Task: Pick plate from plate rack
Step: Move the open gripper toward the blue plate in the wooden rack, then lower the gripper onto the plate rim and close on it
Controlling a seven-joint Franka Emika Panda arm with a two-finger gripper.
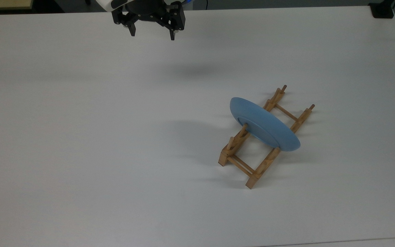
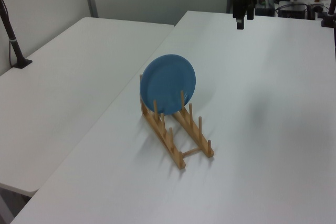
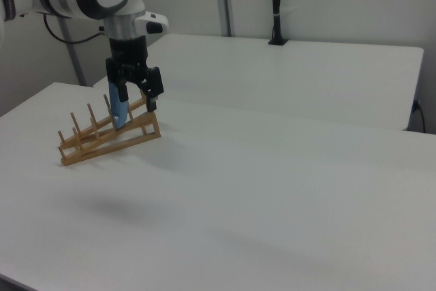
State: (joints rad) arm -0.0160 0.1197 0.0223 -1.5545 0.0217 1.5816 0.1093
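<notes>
Spread wide with nothing between them, the two black fingers of my gripper (image 1: 152, 35) point down at the white table (image 1: 81, 137), and I hang in the air above its far edge near the top of the top view, well apart from everything on it. A soft shadow lies on the bare surface below and to the top view's right of me. In the left view my gripper (image 2: 240, 23) sits at the upper edge, beyond the plate (image 2: 168, 84) and toward the left view's right. In the right view my gripper (image 3: 135, 103) appears in front of the plate rack (image 3: 105, 134), overlapping it in the frame, though the other views show me clear of it. The plate (image 1: 264, 124), round and light blue, stands on edge in the plate rack (image 1: 264, 137), held between the upright pegs and leaning slightly, its face turned toward the top view's lower left. The plate rack rests flat on the table, toward the top view's right of centre. A second white table (image 2: 63, 87) stands beside mine on the left view's left.
</notes>
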